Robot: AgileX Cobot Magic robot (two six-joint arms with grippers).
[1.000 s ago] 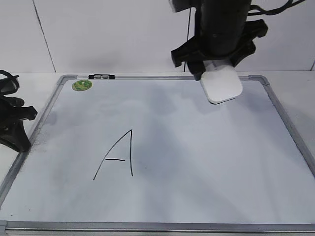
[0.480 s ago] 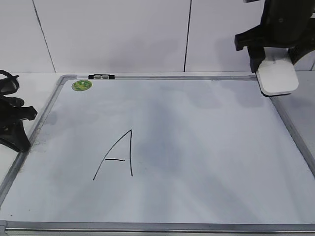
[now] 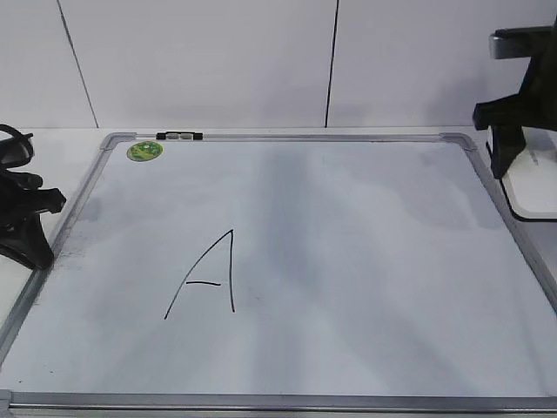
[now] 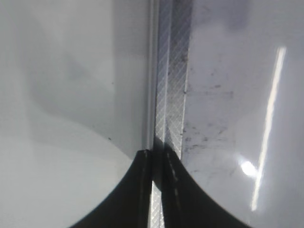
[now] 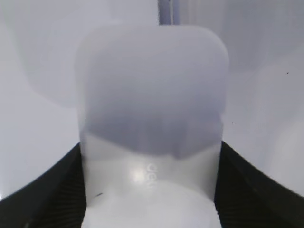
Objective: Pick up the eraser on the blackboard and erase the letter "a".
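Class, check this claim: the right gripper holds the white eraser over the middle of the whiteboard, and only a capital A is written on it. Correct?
Not quite. In the exterior view the right gripper holds the eraser beyond the whiteboard's right frame, not over its middle. The capital A is indeed the only writing.

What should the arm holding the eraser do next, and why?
Probably carry it lower, then open and let go. The right gripper holds the eraser well above the table just outside the board frame, and only the capital A remains written, so no small letter is left to wipe.
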